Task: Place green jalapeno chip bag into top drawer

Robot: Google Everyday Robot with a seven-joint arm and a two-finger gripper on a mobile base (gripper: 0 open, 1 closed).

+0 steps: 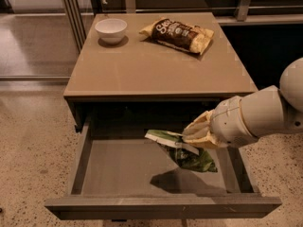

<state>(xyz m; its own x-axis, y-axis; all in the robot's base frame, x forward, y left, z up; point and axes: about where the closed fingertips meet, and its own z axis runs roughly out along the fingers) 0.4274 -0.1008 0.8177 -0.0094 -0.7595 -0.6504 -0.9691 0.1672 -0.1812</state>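
The green jalapeno chip bag (pixel 185 152) hangs inside the open top drawer (pixel 118 167), a little above its flat bottom, on the right side. My gripper (pixel 189 136) comes in from the right on a white arm and is shut on the bag's upper white edge. The bag's shadow falls on the drawer floor under it. The drawer is pulled out far toward me, its front panel along the bottom of the view.
On the table top (pixel 156 65) stand a white bowl (pixel 111 29) at the back left and a dark brown and yellow chip bag (pixel 179 33) at the back right. Speckled floor lies on both sides. Metal rails stand behind the table.
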